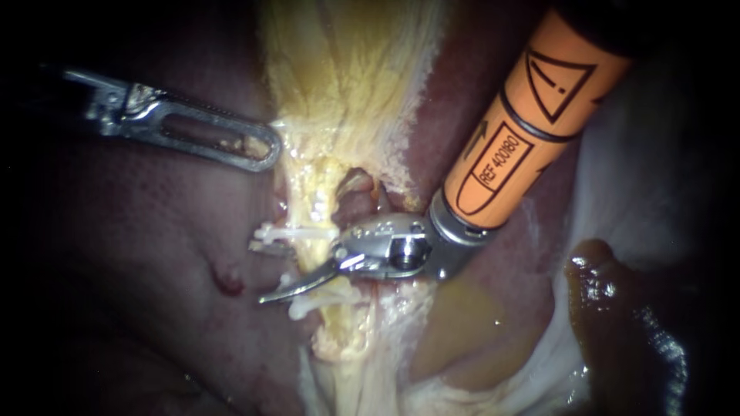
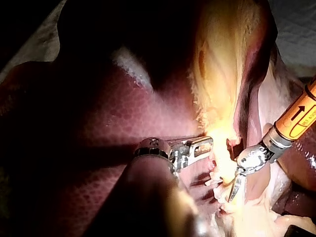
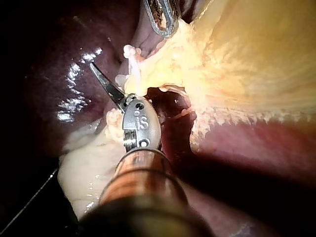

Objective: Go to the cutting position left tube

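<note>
The orange-shafted steel right instrument (image 1: 304, 270), its claw spread across the pale yellow left tube (image 1: 314, 202) between two white plastic clips (image 1: 285, 231), is risking nicking a clip or the dark red liver (image 1: 154, 254) if its curved blade is closing off-line.

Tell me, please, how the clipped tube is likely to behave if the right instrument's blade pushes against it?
The tube looks soft and thin, so it would probably bend rather than resist the right instrument. Its wet sheen suggests it may slide away under pressure. The white clips on either side likely anchor it, limiting how far it shifts.
</note>
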Motion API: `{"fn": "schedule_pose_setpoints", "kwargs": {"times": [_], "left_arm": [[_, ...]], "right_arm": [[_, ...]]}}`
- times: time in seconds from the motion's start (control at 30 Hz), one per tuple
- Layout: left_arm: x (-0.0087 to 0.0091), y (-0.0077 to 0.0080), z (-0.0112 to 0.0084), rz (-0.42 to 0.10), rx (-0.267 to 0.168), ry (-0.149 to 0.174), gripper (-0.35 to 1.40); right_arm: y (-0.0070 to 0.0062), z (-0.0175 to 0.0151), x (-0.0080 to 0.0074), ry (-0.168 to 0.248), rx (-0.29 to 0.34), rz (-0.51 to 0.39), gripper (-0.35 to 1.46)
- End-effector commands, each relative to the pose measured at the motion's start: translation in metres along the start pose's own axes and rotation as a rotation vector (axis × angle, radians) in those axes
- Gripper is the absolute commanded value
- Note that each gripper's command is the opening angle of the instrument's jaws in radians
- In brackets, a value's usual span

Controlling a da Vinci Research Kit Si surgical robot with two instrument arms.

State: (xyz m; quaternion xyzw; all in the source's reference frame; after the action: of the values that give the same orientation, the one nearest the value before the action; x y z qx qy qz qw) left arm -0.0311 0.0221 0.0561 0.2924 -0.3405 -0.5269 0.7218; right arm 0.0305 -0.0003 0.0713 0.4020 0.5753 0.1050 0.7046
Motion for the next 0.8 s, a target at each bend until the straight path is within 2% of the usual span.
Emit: {"fn": "schedule_pose_setpoints", "kwargs": {"times": [0.03,0.33,0.8], "left_arm": [[0.0000,0.0000,-0.0001,0.001,0.001,0.000,-0.35],[0.0000,0.0001,0.0000,0.001,0.001,0.001,-0.35],[0.0000,0.0001,0.0000,0.001,0.001,0.001,-0.35]], "right_arm": [[-0.0003,0.0001,0.0002,0.002,0.006,-0.004,1.23],[-0.0025,0.0010,0.0016,0.029,0.052,-0.011,1.23],[-0.0026,0.0010,0.0018,0.032,0.056,-0.012,1.23]]}}
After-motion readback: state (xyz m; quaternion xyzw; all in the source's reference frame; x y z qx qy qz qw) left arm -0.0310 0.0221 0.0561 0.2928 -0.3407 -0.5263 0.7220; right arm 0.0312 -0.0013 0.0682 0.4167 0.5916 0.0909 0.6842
